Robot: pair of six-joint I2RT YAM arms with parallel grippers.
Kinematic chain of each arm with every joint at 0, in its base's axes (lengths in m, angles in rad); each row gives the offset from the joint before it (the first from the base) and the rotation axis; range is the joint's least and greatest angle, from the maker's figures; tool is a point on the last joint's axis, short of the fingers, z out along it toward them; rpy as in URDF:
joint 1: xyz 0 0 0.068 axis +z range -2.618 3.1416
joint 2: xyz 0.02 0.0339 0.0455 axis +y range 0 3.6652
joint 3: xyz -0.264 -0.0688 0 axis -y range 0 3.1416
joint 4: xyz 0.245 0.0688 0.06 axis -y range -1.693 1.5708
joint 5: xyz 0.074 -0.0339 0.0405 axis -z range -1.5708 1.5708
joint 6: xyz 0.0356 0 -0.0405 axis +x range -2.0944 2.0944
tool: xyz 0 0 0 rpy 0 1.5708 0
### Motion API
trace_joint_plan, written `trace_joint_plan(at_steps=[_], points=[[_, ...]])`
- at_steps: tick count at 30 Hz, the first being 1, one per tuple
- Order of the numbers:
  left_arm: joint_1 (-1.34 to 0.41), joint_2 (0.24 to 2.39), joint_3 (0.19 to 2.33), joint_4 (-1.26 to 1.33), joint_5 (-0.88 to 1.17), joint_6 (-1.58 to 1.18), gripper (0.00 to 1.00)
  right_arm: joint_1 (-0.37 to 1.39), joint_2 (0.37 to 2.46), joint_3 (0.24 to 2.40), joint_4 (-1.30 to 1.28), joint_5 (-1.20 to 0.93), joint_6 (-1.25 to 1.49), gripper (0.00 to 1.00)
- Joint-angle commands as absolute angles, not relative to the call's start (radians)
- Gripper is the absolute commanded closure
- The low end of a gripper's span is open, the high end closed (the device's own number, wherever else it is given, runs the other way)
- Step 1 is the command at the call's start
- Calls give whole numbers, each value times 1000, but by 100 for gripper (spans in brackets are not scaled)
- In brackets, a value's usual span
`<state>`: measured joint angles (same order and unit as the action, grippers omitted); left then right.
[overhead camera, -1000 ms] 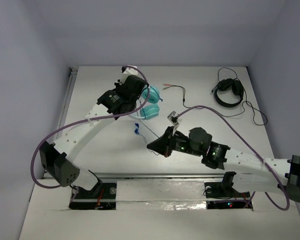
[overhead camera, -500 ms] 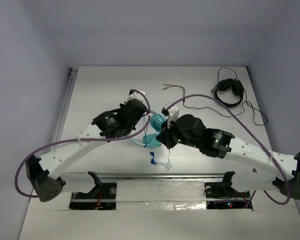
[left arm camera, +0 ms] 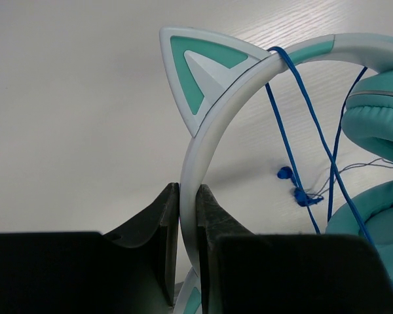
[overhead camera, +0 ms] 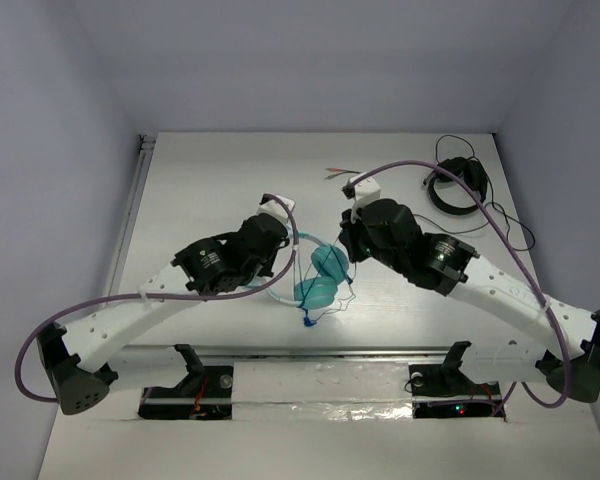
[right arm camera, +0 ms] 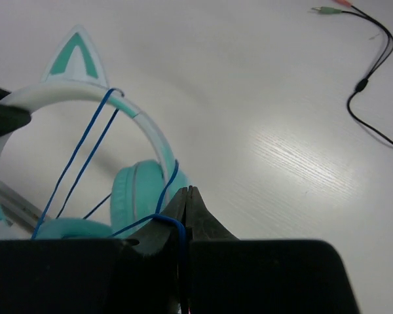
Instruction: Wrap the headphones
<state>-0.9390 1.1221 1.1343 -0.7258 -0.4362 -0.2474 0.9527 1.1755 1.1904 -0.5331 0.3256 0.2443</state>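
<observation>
The teal headphones hang near the table's middle, between both arms. My left gripper is shut on the white headband, just below a cat ear. My right gripper is shut on the thin blue cable, close to an ear cup. Strands of cable cross over the headband and run down past the ear cups. The small blue plug dangles below the headphones, toward the table's front.
Smaller black headphones with a black cable lie at the back right. A loose black cable with one red and one green end lies behind the right arm, also in the right wrist view. A rail runs along the table's left edge.
The left arm has carried the headphones from the back of the table toward the front centre. The right gripper has swung from in front of them to their right, bringing the cable over the headband.
</observation>
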Motion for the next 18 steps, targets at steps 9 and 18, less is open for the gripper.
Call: trace_joint_plan(at_steps=[9,18], points=[[-959,1039,1170,-637,-249,-199,100,819,1244,1172,-365,419,245,100],[-959,1016,1177,-605,-219,-204,100,770,1252,1134,-292,345,239,85]])
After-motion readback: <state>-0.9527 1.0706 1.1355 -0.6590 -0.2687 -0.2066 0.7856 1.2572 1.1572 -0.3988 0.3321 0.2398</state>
